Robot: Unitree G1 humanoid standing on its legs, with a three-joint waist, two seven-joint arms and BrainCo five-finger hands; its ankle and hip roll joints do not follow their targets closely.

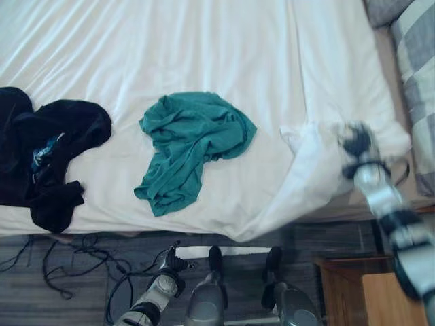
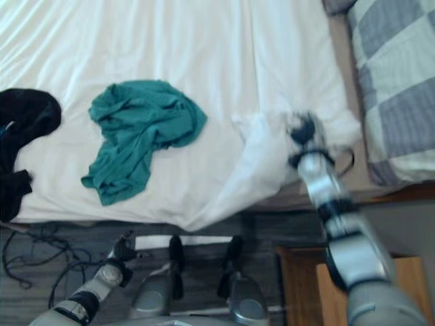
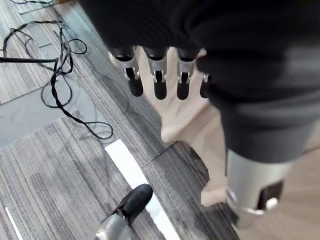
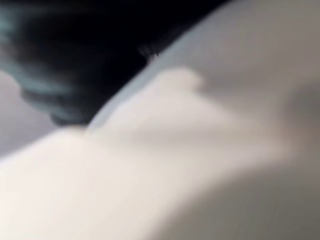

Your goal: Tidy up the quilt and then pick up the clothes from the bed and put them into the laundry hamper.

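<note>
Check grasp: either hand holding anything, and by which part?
Left hand: nothing, fingers straight. Right hand sits at the white quilt's folded corner; grip cannot be told.

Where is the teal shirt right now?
In the left eye view the teal shirt lies crumpled mid-bed on the white quilt, between the black clothes at left and the right hand.

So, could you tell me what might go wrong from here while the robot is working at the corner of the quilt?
1. The right hand is at the folded-back corner of the white quilt; its fingers are blurred, so a weak hold could let the corner slip.
2. The teal garment and the black clothes lie on the quilt, so a strong pull may drag them toward the bed's edge.
3. The left hand hangs over the floor beside the bed, offering no support.
</note>
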